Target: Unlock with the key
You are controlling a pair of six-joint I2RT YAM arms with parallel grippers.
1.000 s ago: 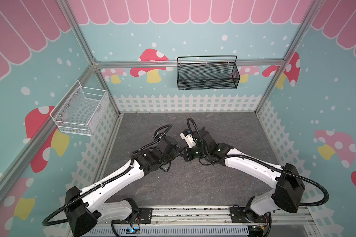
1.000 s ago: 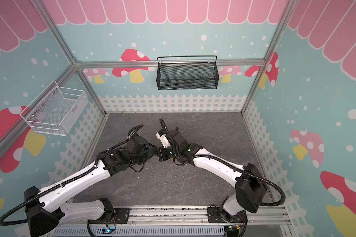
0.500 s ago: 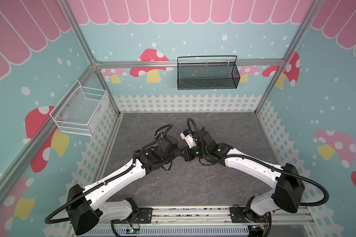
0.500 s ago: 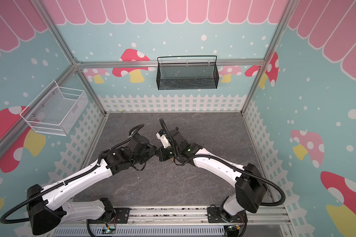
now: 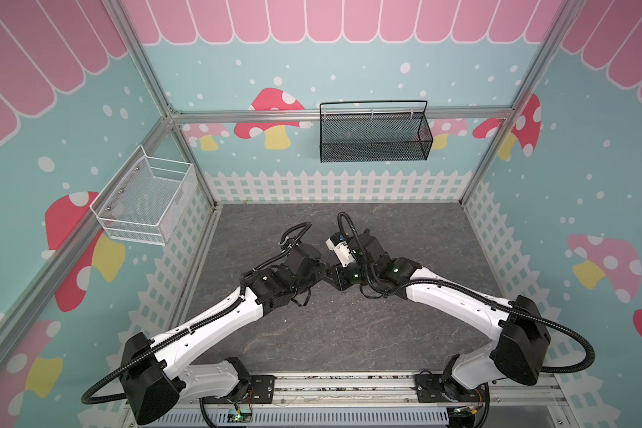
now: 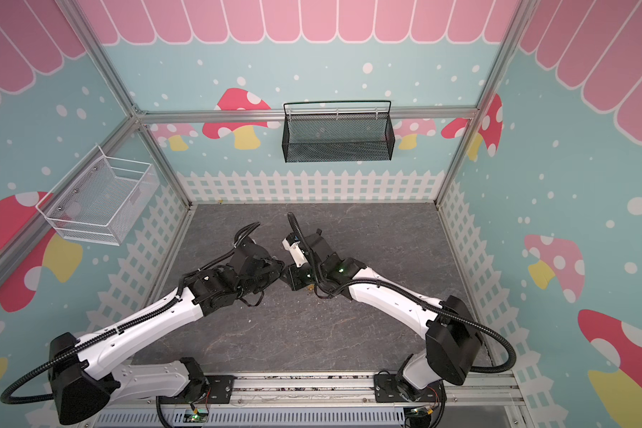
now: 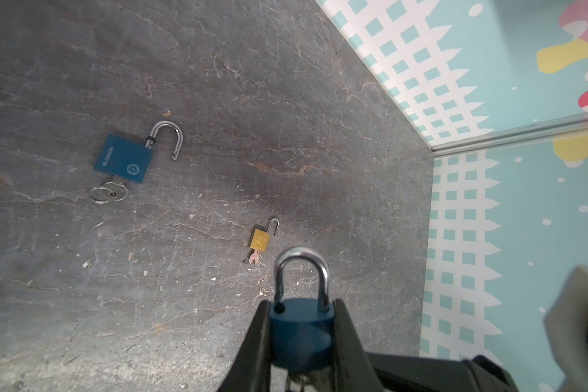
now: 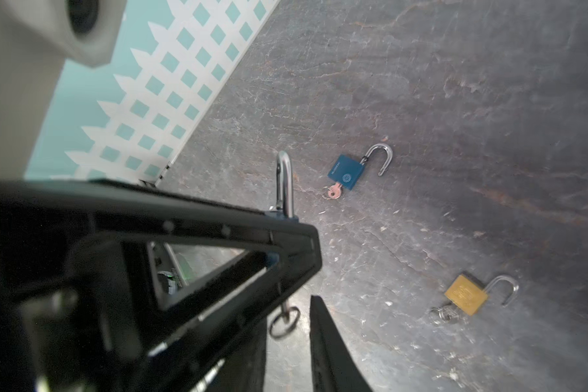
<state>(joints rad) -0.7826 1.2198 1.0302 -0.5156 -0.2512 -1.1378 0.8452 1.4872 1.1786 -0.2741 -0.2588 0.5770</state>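
Mid-table, where my arms meet: blue padlock point(image 7: 301, 334) clamped in my left gripper point(image 5: 317, 270), key ring point(image 8: 284, 320) hanging under it.

In both top views my left gripper and right gripper point(image 5: 336, 278) meet tip to tip over the table's point(image 5: 349, 333) middle, and their bodies hide the lock. From the left wrist, my left fingers point(image 7: 258, 339) press both sides of the padlock's body, its steel shackle popped up. A square blue padlock point(image 7: 124, 163) and a brass padlock point(image 7: 259, 240) lie apart on the table, shackles swung open, keys in. From the right wrist, the ring dangles just beside my right finger point(image 8: 323, 339) without touching it. My right jaws stand apart, gripping nothing.
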